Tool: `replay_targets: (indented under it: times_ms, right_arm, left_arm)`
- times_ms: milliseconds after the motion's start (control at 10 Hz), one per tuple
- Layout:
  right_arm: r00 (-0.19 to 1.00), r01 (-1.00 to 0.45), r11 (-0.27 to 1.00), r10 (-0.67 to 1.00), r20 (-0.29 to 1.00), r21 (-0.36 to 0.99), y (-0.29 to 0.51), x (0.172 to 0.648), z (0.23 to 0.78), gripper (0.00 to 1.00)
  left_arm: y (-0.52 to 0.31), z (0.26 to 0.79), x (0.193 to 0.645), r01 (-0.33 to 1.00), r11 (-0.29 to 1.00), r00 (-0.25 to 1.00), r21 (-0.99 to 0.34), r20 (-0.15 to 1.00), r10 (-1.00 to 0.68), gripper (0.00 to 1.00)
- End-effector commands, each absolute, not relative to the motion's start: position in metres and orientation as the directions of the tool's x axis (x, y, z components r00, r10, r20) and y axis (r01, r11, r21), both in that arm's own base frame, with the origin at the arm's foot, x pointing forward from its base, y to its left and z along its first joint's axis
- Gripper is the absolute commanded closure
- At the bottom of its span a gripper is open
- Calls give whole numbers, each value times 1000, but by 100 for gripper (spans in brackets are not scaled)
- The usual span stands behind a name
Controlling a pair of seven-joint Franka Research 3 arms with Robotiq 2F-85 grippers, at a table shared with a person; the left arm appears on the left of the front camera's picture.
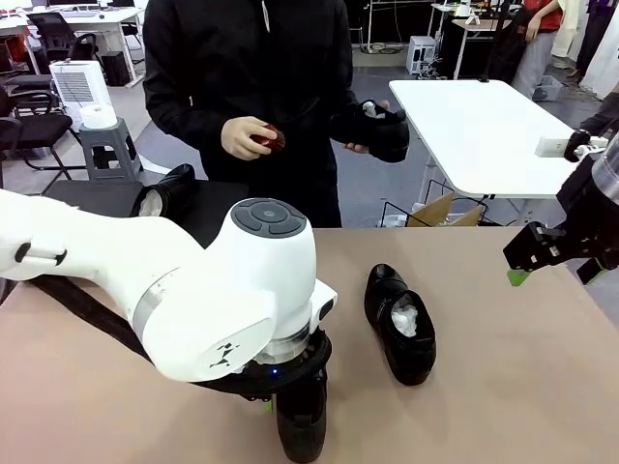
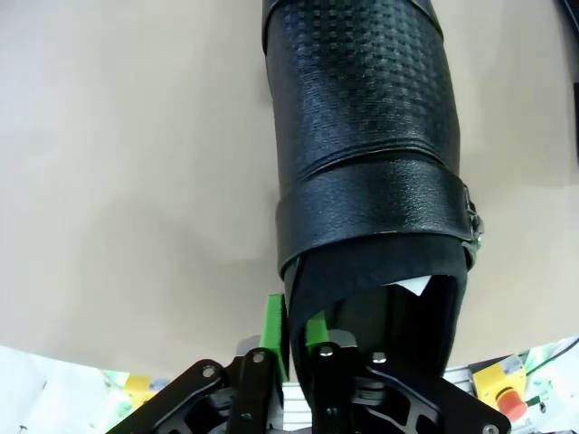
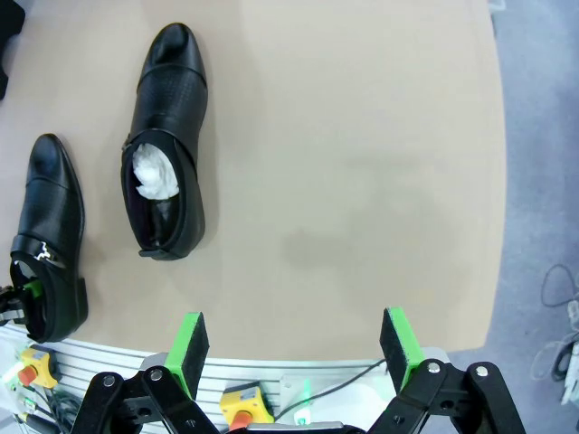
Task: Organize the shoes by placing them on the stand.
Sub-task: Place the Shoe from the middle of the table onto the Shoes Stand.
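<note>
Shoes, four counted. Buckled shoe (image 2: 362,136) pinched at the heel-side wall between the green pads (image 2: 271,327) of the left tool (image 2: 291,334), closed on the leather. Toe cut off by the top edge of the left wrist view. In the front view, tool masked by the wrist above it. Resting on the counter (image 1: 522,387), not lifted.

Paper-stuffed shoe (image 1: 401,324) flat on the counter, just beside the left tool on the side toward the right tool, clear of the buckled shoe. Third shoe (image 1: 375,128) held by the person (image 1: 242,77), well beyond both tools. Fourth shoe (image 1: 169,190) on the stand (image 1: 87,198), beyond the left arm. Stand partly hidden behind that arm, outline hard to make out.

Right tool (image 3: 294,348) spread wide, empty, above the counter near its right edge, well apart from every shoe. Bare counter between right tool and paper-stuffed shoe.
</note>
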State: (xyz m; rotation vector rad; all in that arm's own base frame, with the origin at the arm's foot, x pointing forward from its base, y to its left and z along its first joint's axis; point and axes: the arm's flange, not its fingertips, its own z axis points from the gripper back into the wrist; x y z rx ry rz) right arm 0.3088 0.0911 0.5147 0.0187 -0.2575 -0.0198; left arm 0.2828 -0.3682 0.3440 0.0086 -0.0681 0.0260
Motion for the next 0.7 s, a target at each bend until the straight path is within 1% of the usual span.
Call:
replay_targets:
  times_ms: [0, 400, 500, 600]
  right_arm:
    - [967, 31, 999, -39, 251, 39, 91, 309, 515, 0]
    - [967, 31, 999, -39, 251, 39, 91, 309, 515, 0]
    - [967, 17, 1000, -22, 254, 21, 91, 309, 515, 0]
    - [963, 25, 999, -17, 271, -26, 80, 312, 522, 0]
  left_arm:
    - [-368, 337, 280, -51, 999, 995, -3, 81, 51, 100]
    - [-365, 350, 280, -35, 999, 995, 7, 99, 34, 100]
    - [-362, 360, 279, -13, 1000, 995, 19, 98, 11, 100]
    - [-352, 374, 278, -17, 1000, 993, 24, 113, 14, 100]
